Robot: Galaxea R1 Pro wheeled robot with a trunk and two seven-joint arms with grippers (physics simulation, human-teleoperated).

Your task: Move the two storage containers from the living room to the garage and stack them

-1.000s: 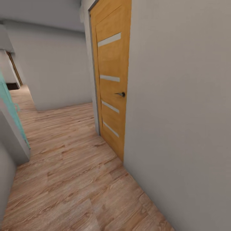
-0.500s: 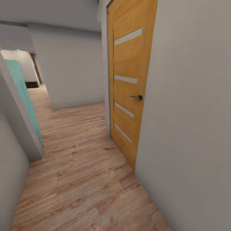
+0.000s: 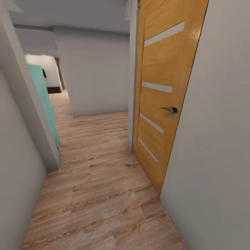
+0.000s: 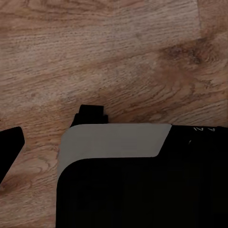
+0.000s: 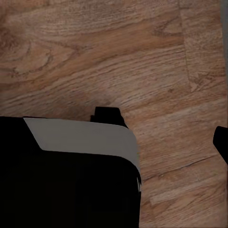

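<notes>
The storage containers are out of view, and so is the garage. I am in a narrow hallway with a light wood-plank floor (image 3: 100, 194). In the left wrist view my left gripper (image 4: 114, 135) points down at the planks over my own dark base (image 4: 142, 194); one black finger (image 4: 10, 145) shows at the frame edge, spread wide, holding nothing. In the right wrist view my right gripper (image 5: 114, 142) hangs the same way over the base (image 5: 66, 185), with one finger (image 5: 221, 142) at the edge and nothing held.
A shut orange wooden door (image 3: 163, 104) with a dark handle (image 3: 171, 110) sits in the grey wall (image 3: 222, 156) close on my right. A grey wall (image 3: 17, 156) and a teal door (image 3: 43, 100) line the left. The corridor runs ahead past a grey wall (image 3: 93, 76).
The whole head view has shifted: the orange door now sits further right and the left wall has come into view. This is the camera moving.
</notes>
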